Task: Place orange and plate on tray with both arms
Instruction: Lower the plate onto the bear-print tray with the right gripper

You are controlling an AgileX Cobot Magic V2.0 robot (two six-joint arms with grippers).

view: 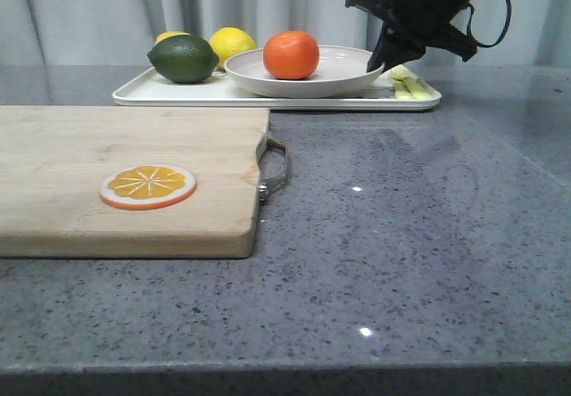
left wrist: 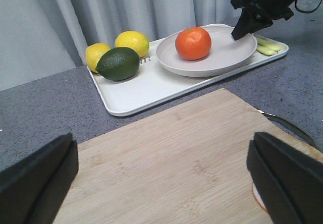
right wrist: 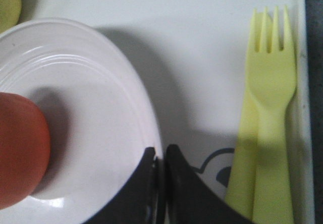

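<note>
The orange (view: 291, 54) (left wrist: 193, 43) (right wrist: 20, 153) sits in the off-white plate (view: 348, 75) (left wrist: 227, 57) (right wrist: 101, 108). The plate lies on the white tray (view: 178, 93) (left wrist: 146, 88) (right wrist: 202, 57) at the back of the table. My right gripper (view: 382, 61) (left wrist: 237, 34) (right wrist: 160, 156) is shut on the plate's right rim, one finger inside it and one outside. My left gripper (left wrist: 162, 173) hangs open over the wooden cutting board (left wrist: 176, 148), holding nothing. It is outside the front view.
On the tray's left part lie a dark green fruit (view: 183, 59) (left wrist: 117, 63) and two lemons (view: 232, 44) (left wrist: 132, 42). Yellow plastic forks (view: 406, 84) (right wrist: 272, 108) lie at its right end. The cutting board (view: 134, 146) carries an orange slice disc (view: 147, 186). A curtain hangs behind.
</note>
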